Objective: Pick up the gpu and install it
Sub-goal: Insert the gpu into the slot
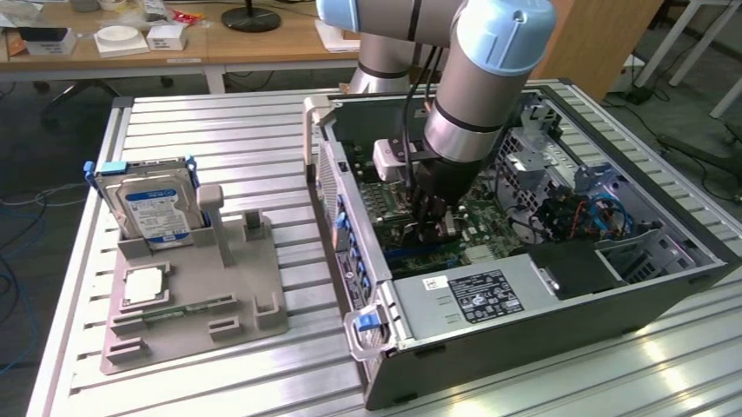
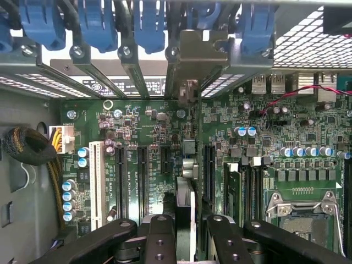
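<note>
The gpu (image 2: 185,165) is seen edge-on in the wrist view, a thin dark card running over the green motherboard (image 2: 137,126) along one of its long black slots. Its pale metal bracket (image 2: 190,52) stands at the case's rear wall among the slot covers. My gripper (image 2: 187,234) is shut on the card, with one black finger (image 2: 159,236) on each side of it. In the exterior view my gripper (image 1: 432,221) reaches straight down into the open computer case (image 1: 347,130), low over the motherboard (image 1: 487,243). The card under it is mostly hidden by the fingers.
A grey fixture (image 1: 232,287) at the exterior view's left holds a silver hard drive (image 1: 151,208), a processor chip (image 1: 145,285) and a memory stick (image 1: 174,310). Inside the case are the power supply (image 1: 487,291), drive cage (image 1: 545,156), blue retention clips (image 2: 148,22), a bundled cable (image 2: 27,146) and the processor socket (image 2: 300,212).
</note>
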Robot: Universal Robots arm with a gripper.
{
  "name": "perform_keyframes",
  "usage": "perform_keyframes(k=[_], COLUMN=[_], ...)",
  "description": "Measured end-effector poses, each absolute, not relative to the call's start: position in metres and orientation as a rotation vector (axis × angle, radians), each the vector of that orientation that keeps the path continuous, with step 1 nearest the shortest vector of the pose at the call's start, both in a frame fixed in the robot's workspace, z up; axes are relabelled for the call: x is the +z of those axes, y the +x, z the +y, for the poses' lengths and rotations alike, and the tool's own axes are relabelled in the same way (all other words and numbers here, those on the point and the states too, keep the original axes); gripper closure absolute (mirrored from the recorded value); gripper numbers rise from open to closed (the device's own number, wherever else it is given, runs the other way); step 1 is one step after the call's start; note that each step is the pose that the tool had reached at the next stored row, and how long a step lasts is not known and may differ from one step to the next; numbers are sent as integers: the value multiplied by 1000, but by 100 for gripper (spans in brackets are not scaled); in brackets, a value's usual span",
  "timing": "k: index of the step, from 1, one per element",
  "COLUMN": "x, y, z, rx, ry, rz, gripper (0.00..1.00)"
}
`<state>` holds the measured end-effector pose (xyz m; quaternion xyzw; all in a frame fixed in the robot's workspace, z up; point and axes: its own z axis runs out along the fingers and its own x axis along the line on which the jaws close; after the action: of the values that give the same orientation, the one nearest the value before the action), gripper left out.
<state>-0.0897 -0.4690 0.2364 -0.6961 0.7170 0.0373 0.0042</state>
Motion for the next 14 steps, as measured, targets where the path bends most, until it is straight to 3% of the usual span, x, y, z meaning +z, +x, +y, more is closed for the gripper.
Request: perform_keyframes(k=[14], x=[237], y=[-90], z=[-469], rx=[118], ry=[-2181], rz=[2246], gripper=[73])
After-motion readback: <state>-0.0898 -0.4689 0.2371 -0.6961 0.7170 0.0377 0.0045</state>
